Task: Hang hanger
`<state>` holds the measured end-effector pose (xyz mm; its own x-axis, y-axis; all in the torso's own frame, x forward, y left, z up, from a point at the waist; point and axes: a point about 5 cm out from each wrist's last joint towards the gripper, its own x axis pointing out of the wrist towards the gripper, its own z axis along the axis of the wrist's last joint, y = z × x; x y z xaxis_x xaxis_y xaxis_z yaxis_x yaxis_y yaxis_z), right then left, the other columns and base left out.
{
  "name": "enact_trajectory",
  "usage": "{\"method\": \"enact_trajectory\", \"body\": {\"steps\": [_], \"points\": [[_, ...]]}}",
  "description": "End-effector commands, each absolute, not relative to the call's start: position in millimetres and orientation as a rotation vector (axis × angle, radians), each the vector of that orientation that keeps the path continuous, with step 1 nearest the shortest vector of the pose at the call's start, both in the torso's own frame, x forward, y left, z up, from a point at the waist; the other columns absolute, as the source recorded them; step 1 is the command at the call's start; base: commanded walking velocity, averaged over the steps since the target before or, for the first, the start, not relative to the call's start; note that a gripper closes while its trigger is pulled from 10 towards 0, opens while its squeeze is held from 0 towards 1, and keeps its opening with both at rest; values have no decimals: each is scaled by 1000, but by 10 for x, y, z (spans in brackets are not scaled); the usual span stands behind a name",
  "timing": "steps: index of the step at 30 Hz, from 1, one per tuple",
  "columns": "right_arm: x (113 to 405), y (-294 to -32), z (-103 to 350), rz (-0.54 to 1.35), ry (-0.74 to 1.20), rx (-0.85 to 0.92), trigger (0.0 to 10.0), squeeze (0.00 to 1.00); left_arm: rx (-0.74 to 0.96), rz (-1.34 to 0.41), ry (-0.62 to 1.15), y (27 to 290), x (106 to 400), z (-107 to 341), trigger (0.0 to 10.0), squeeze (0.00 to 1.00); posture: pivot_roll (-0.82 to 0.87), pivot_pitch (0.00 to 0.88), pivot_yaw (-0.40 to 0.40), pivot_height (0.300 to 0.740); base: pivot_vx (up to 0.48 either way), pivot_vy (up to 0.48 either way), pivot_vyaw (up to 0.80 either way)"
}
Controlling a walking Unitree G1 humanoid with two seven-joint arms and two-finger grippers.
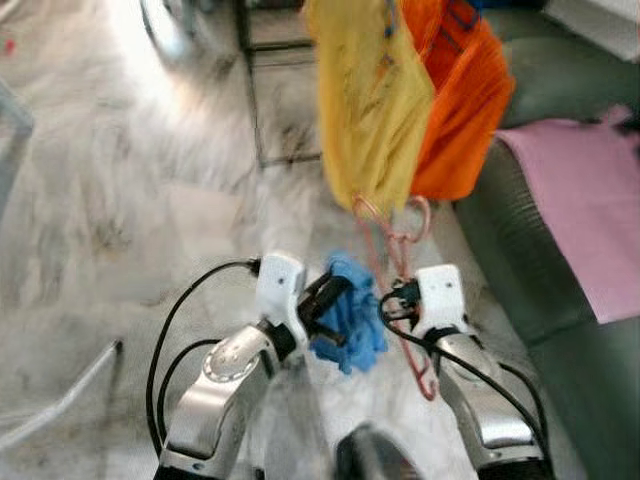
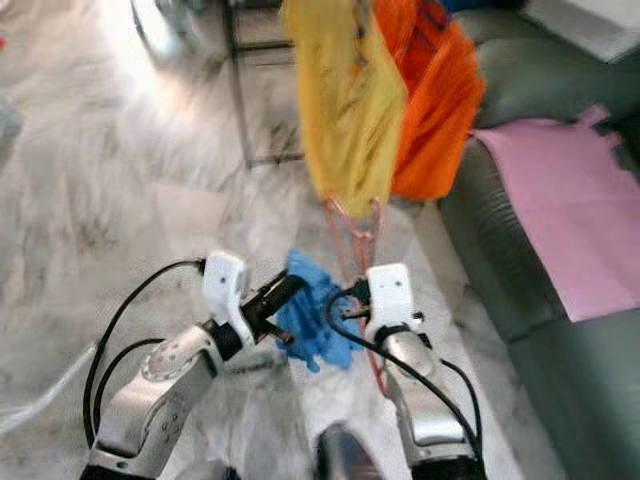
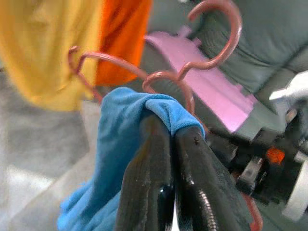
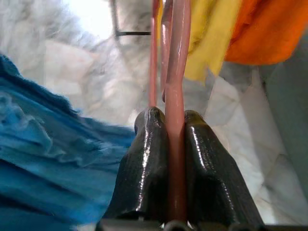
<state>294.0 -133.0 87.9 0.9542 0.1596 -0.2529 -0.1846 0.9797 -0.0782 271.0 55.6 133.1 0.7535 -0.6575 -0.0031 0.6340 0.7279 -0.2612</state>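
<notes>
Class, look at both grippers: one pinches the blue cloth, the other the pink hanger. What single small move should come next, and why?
Probably the left gripper should draw the blue cloth across the pink hanger. The cloth is pinched at its edge beside the hanger's bar but does not look draped over it, while the right gripper holds the hanger steady.

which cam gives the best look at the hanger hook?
Left wrist view: the pink hanger shows its whole curved hook against the sofa. Right wrist view shows only a straight bar clamped by the right gripper. The eye views show the hanger blurred, its top in front of the yellow garment.
</notes>
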Motion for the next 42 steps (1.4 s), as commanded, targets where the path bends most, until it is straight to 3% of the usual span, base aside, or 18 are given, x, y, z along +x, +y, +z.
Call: {"method": "enact_trajectory", "body": {"steps": [1,9,27,35,36,37,39,41,42], "points": [[2898,-1426,831,146,270,-101,10000,0,-254,-745,89,490,2658,1353,10000,0,-55,250,-28,740,0,0,-800],[2901,-1444,842,147,265,-100,10000,0,-238,-760,95,464,2645,1339,10000,0,-63,247,-33,740,0,0,-800],[2892,-1453,907,228,224,-138,10000,0,-201,-714,27,554,2726,1413,10000,0,-63,250,-26,740,0,0,0],[2984,-1833,1137,318,169,-374,10000,0,167,-620,-80,1042,3163,1588,10000,0,-64,250,-20,740,0,0,0],[2971,-1949,1222,389,164,-445,10000,0,337,-627,-98,1209,3294,1651,10000,0,-68,249,-15,740,0,0,0],[2971,-1949,1222,389,164,-445,10000,0,337,-627,-98,1209,3294,1651,10000,0,-68,249,-15,740,0,0,0],[2960,-2086,1322,438,159,-482,10000,0,561,-633,-133,1340,3404,1740,10000,0,-69,249,-11,740,0,0,0],[2957,-2124,1353,449,157,-491,10000,0,625,-632,-146,1374,3434,1769,10000,0,-70,249,-9,740,0,0,0],[2938,-2204,1443,498,149,-489,10000,0,824,-652,-164,1436,3512,1816,10000,0,-78,248,-2,740,0,0,0]]}}
